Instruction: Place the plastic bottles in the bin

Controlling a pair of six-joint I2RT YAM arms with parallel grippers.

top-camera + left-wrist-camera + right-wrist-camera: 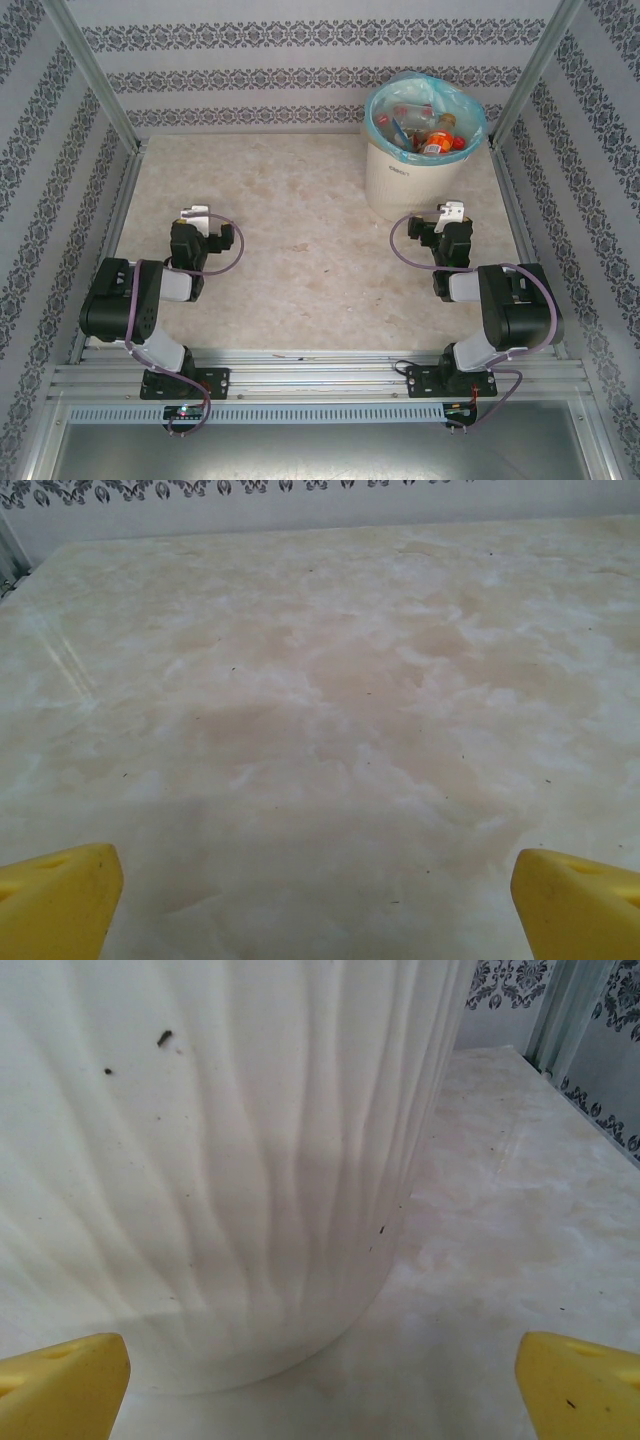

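Observation:
The bin (pixel 400 180), a round off-white bucket lined with a turquoise bag, stands at the back right of the table. Several plastic bottles (pixel 432 135) lie inside it, clear with red caps plus an orange one. My right gripper (pixel 452 212) sits low just in front of the bin, open, with nothing between its yellow fingers (pixel 60 1385). The bin's ribbed wall (pixel 220 1160) looms close ahead of the right gripper (pixel 320 1390). My left gripper (pixel 195 215) rests at the table's left, open. Bare marble lies between the left gripper's (pixel 320 905) fingertips (pixel 55 900).
The beige marbled table (pixel 300 240) is fenced by patterned walls and two slanted metal posts (pixel 95 75). A metal rail (pixel 320 375) runs along the near edge by the arm bases. A strip of table (pixel 520 1210) lies right of the bin.

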